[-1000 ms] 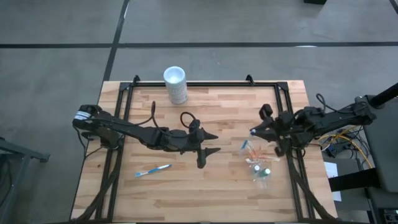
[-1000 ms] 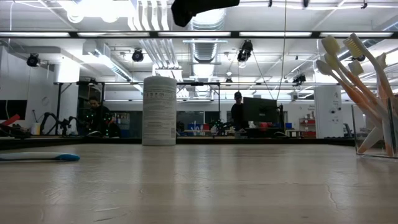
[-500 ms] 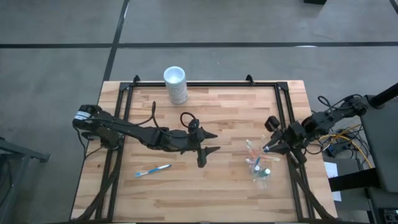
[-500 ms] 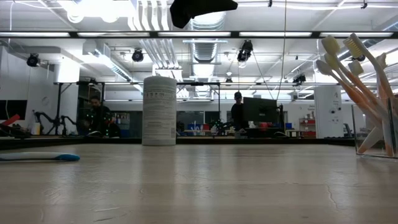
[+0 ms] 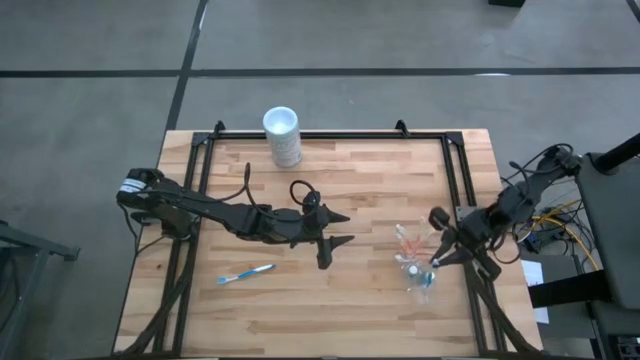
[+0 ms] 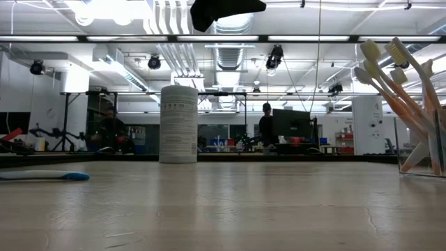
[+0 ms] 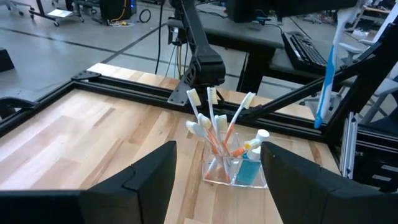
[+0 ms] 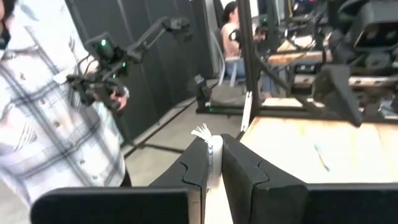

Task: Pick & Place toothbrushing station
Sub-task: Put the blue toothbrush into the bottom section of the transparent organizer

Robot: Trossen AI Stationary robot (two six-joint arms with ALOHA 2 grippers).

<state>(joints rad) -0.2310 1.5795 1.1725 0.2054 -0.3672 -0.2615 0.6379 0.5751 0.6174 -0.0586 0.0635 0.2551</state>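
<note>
From above, I count one clear plastic cup (image 5: 417,272) near the right edge of the desk (image 5: 350,180), with a bundle of toothbrushes (image 5: 405,240) leaning out of it. One more blue-and-white toothbrush (image 5: 246,272) lies flat on the desk, well to the left of the cup. One tall white cup (image 5: 282,135) stands at the far edge, well apart from the clear cup. My left hand (image 5: 332,232) hovers between the loose brush and the clear cup, fingers spread apart and empty. My right hand (image 5: 436,257) hovers high above the desk, to the right of the clear cup, pinched narrow on a thin toothbrush.

At desk level, the white cup (image 6: 179,123) stands upright mid-scene; the loose brush (image 6: 43,176) lies far to its left, and the clear cup (image 6: 421,146) is at the right with orange-and-white brushes (image 6: 390,77) fanning upward.

From my left wrist, the clear cup (image 7: 233,168) holds about six upright brushes (image 7: 214,127) plus two small bottles with white caps (image 7: 252,163).

From my right wrist, my fingers (image 8: 239,162) clamp a white-bristled blue-and-white brush (image 8: 209,152). A person in a plaid shirt (image 8: 56,124) stands beyond the desk.
</note>
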